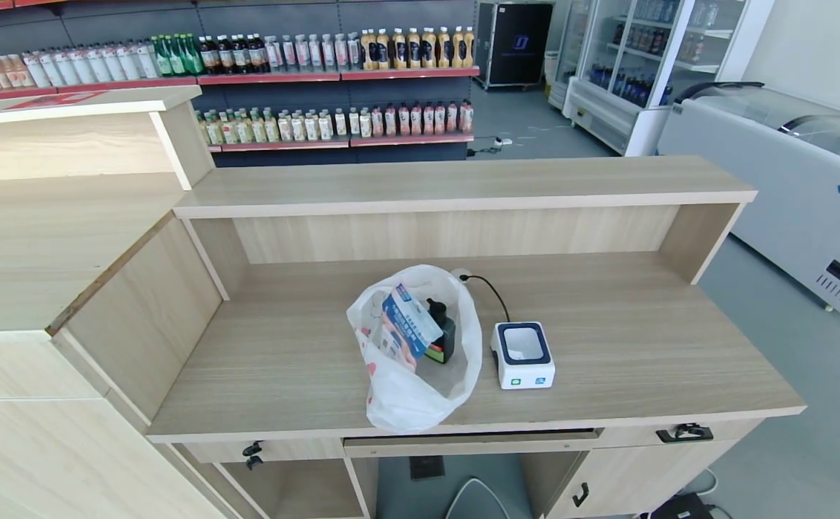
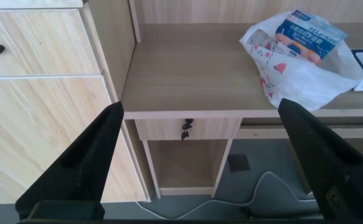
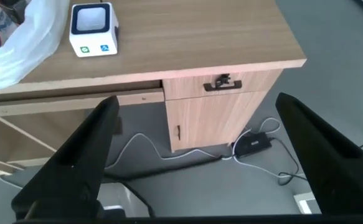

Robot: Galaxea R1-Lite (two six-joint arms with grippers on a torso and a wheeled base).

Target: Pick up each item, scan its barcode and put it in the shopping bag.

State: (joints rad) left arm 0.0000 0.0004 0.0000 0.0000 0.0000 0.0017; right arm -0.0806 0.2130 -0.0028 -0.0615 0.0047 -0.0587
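Left end effector (image 2: 201, 104): fingers spread, nothing between them; held high, in front of the surface (image 1: 643, 346).
Right end effector (image 3: 197, 98): spread, holding nothing; high, toward the scanner (image 1: 523, 355) side.
Shopping bag (image 1: 405, 407): on the surface, mouth open, just beside the scanner.
Items: blue packet (image 1: 409, 324) and dark pump bottle (image 1: 443, 333) inside the bag.
Step (judged): packing looks near done; check the bag.
Care: keep the arms off the bag's loose rim and the scanner cable (image 1: 492, 292); the packet sticks out and may tip.

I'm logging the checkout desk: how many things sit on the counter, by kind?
Shopping bag: 1
Barcode scanner: 1
Items showing inside the bag: 2, a blue and white packet and a dark bottle
Total: 4
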